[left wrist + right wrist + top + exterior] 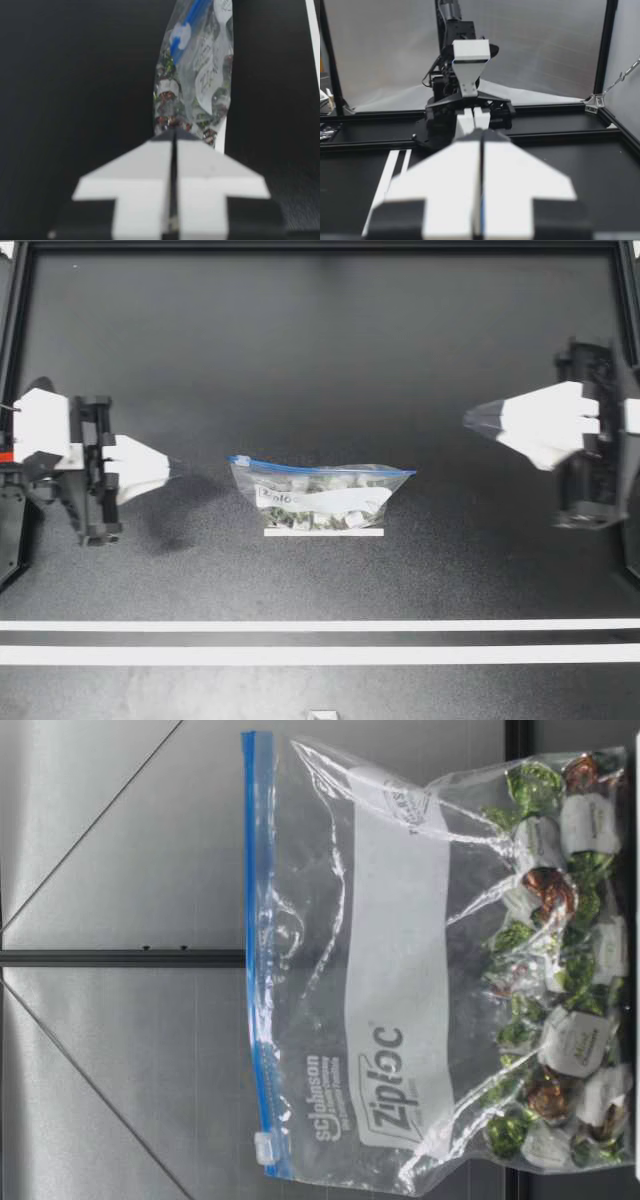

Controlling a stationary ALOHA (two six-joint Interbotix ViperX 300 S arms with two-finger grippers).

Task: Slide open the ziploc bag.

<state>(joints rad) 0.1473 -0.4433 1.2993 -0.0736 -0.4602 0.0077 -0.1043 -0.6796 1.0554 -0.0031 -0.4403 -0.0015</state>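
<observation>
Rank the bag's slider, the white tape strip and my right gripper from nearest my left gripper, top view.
1. Slider, at the ziploc bag end facing my left gripper.
2. White tape strip, beside the bag.
3. Right gripper, opposite side.

The clear ziploc bag (320, 495) has a blue zip strip (320, 466). Its candies (575, 1040) are green, brown, white. The table (320, 360) is black.

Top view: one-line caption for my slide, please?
Candy-filled ziploc bag sits on the table between my left gripper and my right gripper, both shut and clear of it.
</observation>
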